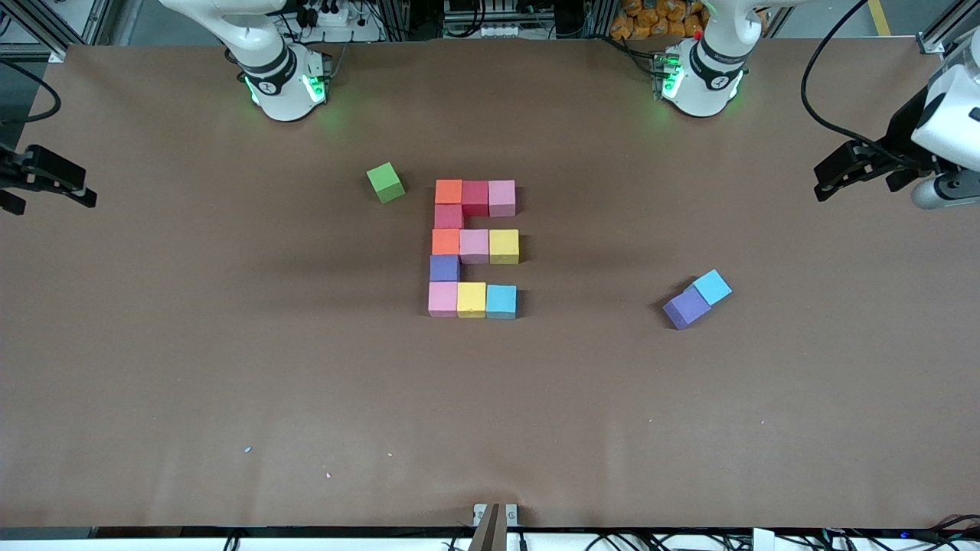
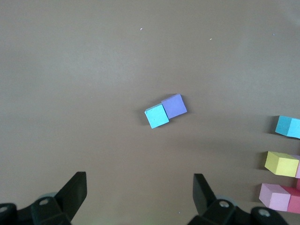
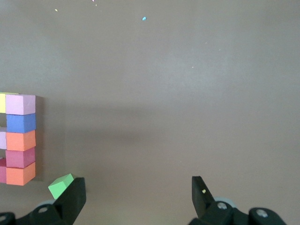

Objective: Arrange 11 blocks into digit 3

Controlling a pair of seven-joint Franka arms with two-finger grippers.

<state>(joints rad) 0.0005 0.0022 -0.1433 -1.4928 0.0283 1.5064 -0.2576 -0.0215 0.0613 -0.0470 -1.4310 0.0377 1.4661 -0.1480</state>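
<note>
Brown paper-covered table (image 1: pixel 230 367), both arm bases along its robot edge. Mid-table: eleven blocks (image 1: pixel 474 246) packed edge to edge in three rows joined by single cubes down the side toward the right arm's end. Top row orange (image 1: pixel 449 191), crimson (image 1: pixel 475 197), pink (image 1: pixel 501 197); crimson linker under the orange one; middle row orange, pink, yellow (image 1: pixel 504 246); purple linker (image 1: pixel 444 268); bottom row pink, yellow, cyan (image 1: pixel 501 301). Reads as an E from the front camera, so likely a 3 from the robots' side; count matches, figure judged complete or nearly so.

Spare purple cube (image 1: pixel 686 307) and spare cyan cube (image 1: pixel 713 287) touching each other, well apart from the figure toward the left arm's end, probably leftovers parked out of the way. Green cube (image 1: pixel 385 182) lying skewed just beside the top row toward the right arm's end, not part of the figure.

Left gripper (image 1: pixel 854 170) hanging over the table edge at the left arm's end, fingers spread wide, holding nothing, touching nothing; the spare pair on the table below its wrist camera. Right gripper (image 1: pixel 38 180) over the table edge at the right arm's end, fingers likewise wide apart and empty. Both arms pulled well away from the blocks, waiting.
</note>
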